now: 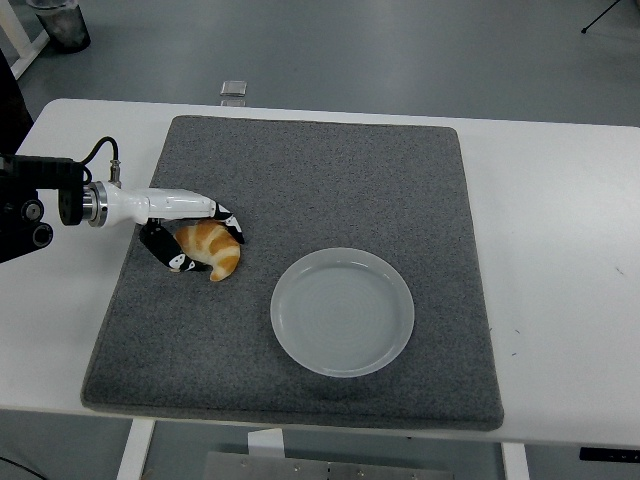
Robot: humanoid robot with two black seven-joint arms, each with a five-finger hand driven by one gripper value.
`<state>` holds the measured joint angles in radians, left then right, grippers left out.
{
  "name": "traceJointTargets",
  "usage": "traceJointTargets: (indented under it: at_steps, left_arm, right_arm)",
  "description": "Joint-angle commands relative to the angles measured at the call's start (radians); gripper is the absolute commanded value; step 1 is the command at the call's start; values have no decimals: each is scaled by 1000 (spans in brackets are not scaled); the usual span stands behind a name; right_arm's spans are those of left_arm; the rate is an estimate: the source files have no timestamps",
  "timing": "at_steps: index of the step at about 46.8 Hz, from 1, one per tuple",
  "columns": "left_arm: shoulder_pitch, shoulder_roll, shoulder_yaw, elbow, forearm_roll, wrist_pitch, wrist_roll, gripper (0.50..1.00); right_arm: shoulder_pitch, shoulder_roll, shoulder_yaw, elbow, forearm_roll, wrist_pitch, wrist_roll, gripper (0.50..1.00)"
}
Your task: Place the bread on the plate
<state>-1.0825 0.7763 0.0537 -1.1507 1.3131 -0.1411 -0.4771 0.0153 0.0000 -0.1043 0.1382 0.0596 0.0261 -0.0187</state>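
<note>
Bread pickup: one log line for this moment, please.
phase: grasping | left hand: closed around bread on mat | plate: empty | right hand: not visible

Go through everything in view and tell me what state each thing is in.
Bread: lying on the mat, off the plate.
Left hand: fingers closed around the bread.
Plate: empty, flat on the mat.
Mat: flat on the table.
</note>
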Motion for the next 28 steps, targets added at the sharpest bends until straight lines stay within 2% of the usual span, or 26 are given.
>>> traceJointTargets:
  at_steps: [1, 7, 11, 18, 28]
  left_arm:
    - [-1, -5, -2, 0, 3, 2, 0, 735]
    - [-2, -8, -3, 6, 31, 2, -1, 611]
    - [-5, -8, -3, 9, 43, 2, -2, 504]
    - [-11, -15, -8, 14, 41, 25, 0, 500]
    - [-45, -15, -21, 25, 17, 26, 0, 500]
  right_arm:
    - [0, 0, 0, 0, -1, 0, 0, 952]
    - [0, 0, 0, 0, -1, 0, 0, 952]
    - [0, 0, 0, 0, 0, 0, 0, 952]
    - [0, 0, 0, 0, -1, 0, 0, 954]
    - [0, 0, 0, 0, -1, 0, 0, 952]
